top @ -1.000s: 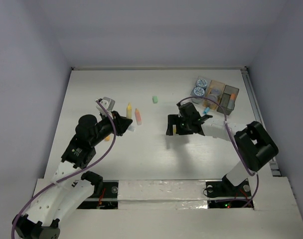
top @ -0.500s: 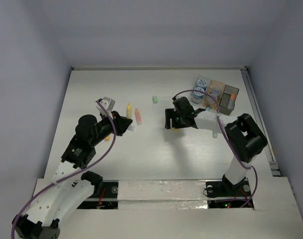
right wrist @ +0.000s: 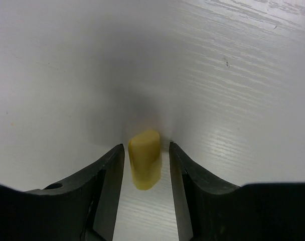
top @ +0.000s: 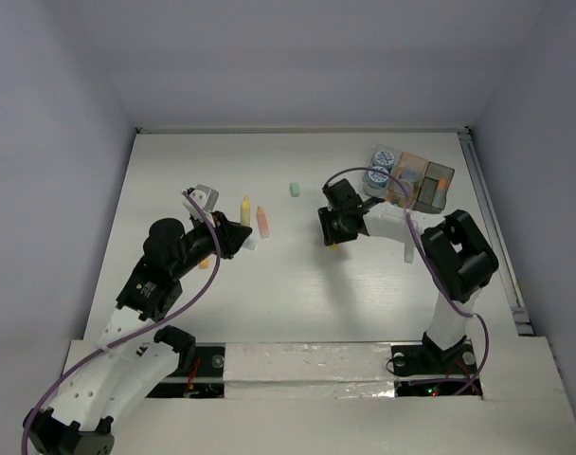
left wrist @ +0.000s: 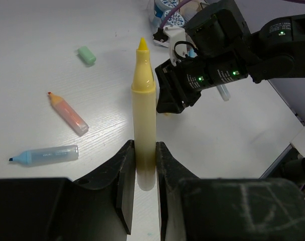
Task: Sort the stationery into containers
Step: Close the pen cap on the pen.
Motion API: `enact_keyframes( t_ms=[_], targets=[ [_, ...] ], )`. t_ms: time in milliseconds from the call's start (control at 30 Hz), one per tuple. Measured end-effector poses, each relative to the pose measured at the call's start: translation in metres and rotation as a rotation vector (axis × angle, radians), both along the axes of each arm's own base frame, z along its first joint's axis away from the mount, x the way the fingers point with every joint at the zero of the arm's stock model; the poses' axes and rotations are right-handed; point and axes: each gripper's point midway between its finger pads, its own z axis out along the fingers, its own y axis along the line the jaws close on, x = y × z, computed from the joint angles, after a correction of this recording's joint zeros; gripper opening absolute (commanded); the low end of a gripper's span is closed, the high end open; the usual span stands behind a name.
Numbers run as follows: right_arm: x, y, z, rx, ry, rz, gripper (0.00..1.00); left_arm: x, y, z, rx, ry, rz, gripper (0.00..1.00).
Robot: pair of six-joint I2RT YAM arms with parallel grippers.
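My left gripper (left wrist: 144,165) is shut on a yellow uncapped marker (left wrist: 143,110) that points away from it; in the top view the left gripper (top: 237,235) holds that marker (top: 245,209) left of centre. My right gripper (right wrist: 146,150) is low on the table with its jaws narrowly apart on either side of a small yellow cap (right wrist: 144,158), a thin gap on each side. From above, the right gripper (top: 333,235) stands over the cap (top: 334,245). The amber container (top: 408,174) and the grey container (top: 434,187) sit at the back right.
An orange marker (top: 262,221), a pale blue marker (left wrist: 44,155) and a green bit (top: 294,190) lie on the table between the arms. Two blue-white rolls (top: 379,167) stand left of the amber box. Another blue marker (left wrist: 222,93) lies by the right arm.
My right gripper has moved a little back and turned, come down over the yellow cap, and narrowed its jaws around it. The left arm and its marker have not moved.
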Motion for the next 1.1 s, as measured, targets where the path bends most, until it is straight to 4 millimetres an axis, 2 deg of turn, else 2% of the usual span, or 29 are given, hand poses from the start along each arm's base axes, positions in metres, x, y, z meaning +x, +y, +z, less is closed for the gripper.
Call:
enact_keyframes(
  t_ms=[33,100,167,200,300,433,500,567,600,667,767,867,900,967,1100],
  targets=[
    [0.002,0.000,0.000,-0.009,0.005,0.006,0.39,0.000,0.000,0.000,0.000,0.000,-0.001,0.00],
    [0.004,0.001,-0.001,-0.030,0.020,0.020,0.35,0.000,0.000,0.000,0.000,0.000,-0.002,0.00],
    [0.005,0.001,-0.001,-0.046,0.031,0.034,0.14,-0.001,-0.001,0.000,-0.001,0.001,-0.004,0.00],
    [0.005,0.001,-0.001,-0.051,0.035,0.037,0.13,-0.001,-0.001,0.000,-0.001,0.001,-0.006,0.00],
    [0.005,-0.001,-0.001,-0.074,0.048,0.050,0.00,-0.002,-0.002,0.000,-0.004,0.002,-0.012,0.00],
    [0.004,-0.002,0.005,-0.077,0.046,0.057,0.00,-0.006,-0.006,0.002,-0.026,0.014,-0.038,0.00],
    [0.001,0.003,0.018,-0.026,0.024,0.066,0.00,-0.008,-0.011,0.005,-0.051,0.018,-0.062,0.00],
    [-0.002,0.018,0.049,0.111,-0.046,0.074,0.00,-0.012,-0.018,0.010,-0.090,0.016,-0.102,0.00],
    [-0.004,0.028,0.072,0.204,-0.092,0.084,0.00,-0.015,-0.023,0.013,-0.121,0.019,-0.130,0.00],
    [-0.004,0.053,0.134,0.429,-0.222,0.115,0.00,-0.021,-0.034,0.015,-0.185,0.038,-0.193,0.00],
    [-0.009,0.081,0.245,0.768,-0.443,0.196,0.00,-0.031,-0.050,0.019,-0.298,0.081,-0.286,0.00],
    [-0.024,0.089,0.320,0.990,-0.583,0.267,0.00,-0.039,-0.059,0.018,-0.378,0.138,-0.352,0.00],
    [-0.029,0.090,0.338,1.055,-0.612,0.288,0.00,-0.041,-0.061,0.020,-0.398,0.145,-0.368,0.00],
    [-0.038,0.092,0.363,1.155,-0.645,0.321,0.00,-0.046,-0.064,0.030,-0.438,0.143,-0.408,0.00],
    [-0.051,0.097,0.387,1.298,-0.648,0.376,0.00,-0.055,-0.067,0.053,-0.493,0.083,-0.475,0.00]
  ],
)
